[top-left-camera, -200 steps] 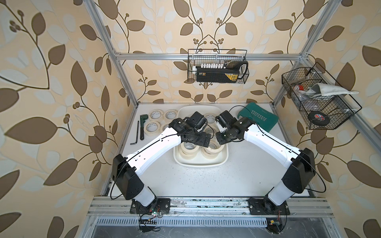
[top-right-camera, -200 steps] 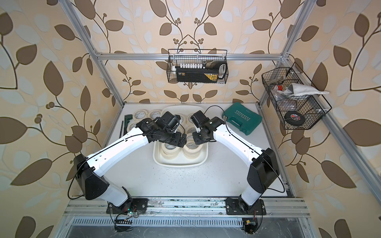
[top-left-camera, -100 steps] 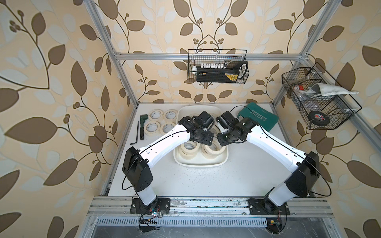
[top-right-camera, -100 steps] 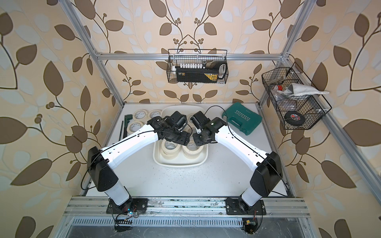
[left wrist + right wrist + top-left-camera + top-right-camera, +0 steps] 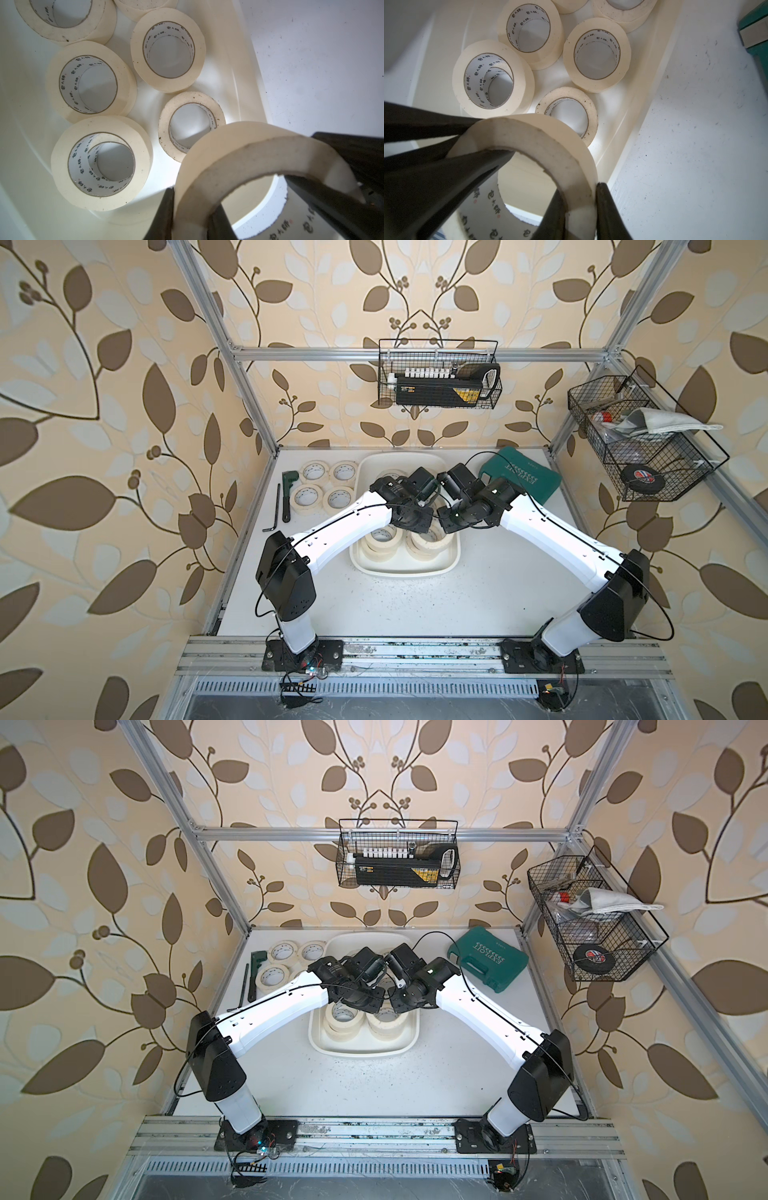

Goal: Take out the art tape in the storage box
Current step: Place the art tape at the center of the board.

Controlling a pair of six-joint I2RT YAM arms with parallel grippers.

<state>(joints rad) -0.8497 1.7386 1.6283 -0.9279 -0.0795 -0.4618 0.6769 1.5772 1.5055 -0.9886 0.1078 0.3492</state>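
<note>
Left wrist view: left gripper (image 5: pixel 193 200) is clamped on the wall of one art tape roll (image 5: pixel 259 149), 1 finger outside the ring, 1 inside the core. The roll is held about level, lifted clear above the storage box (image 5: pixel 243 62). On the opp. side of the same roll the right arm's fingers (image 5: pixel 342 158) sit likewise, 1 outside, 1 inside. Right wrist view agrees: right gripper (image 5: pixel 579 190) pinches the wall w/ narrow jaws, and the left arm's fingers (image 5: pixel 436 124) bite the far side, so both grippers hold this 1 roll btwn them. Below it the other art tape (image 5: pixel 62 166) lies flat on the box floor, some rolls stacked, w/ a single roll (image 5: pixel 165 133) nearest the lifted one. In both top views the two wrists meet over the middle of the storage box (image 5: pixel 405 572) (image 5: pixel 361 1051), hiding the fingers but not all of the lifted roll; one stack shows in the box's near half. Four more rolls (image 5: pixel 307 509) lie flat on the table (image 5: pixel 415 605) left of the box, just beside a wrench (image 5: pixel 286 502) & hex key (image 5: pixel 276 506). A teal case (image 5: pixel 521 479) lies right of the box.
</note>
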